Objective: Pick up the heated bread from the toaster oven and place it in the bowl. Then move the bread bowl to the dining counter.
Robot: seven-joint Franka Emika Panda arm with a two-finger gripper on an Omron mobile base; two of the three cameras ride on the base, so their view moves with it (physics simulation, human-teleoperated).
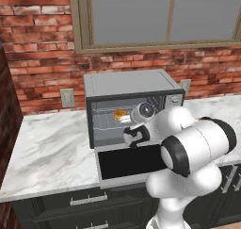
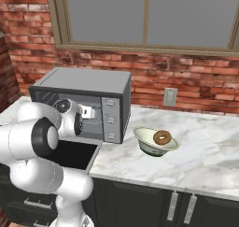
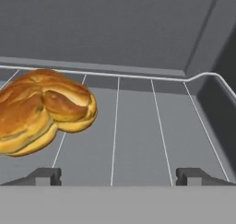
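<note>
Lying on the rack, the heated bread [image 3: 44, 110] sits beyond the spread pincer's [image 3: 119, 176] left tip.

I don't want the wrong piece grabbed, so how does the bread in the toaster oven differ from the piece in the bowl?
The heated bread is lumpy and golden-orange; the donut-like piece is a darker brown ring with a hole. The bread lies on the wire rack inside the toaster oven, in front of the open gripper; the ring sits in the bowl on the counter. Both are small baked pieces.
</note>
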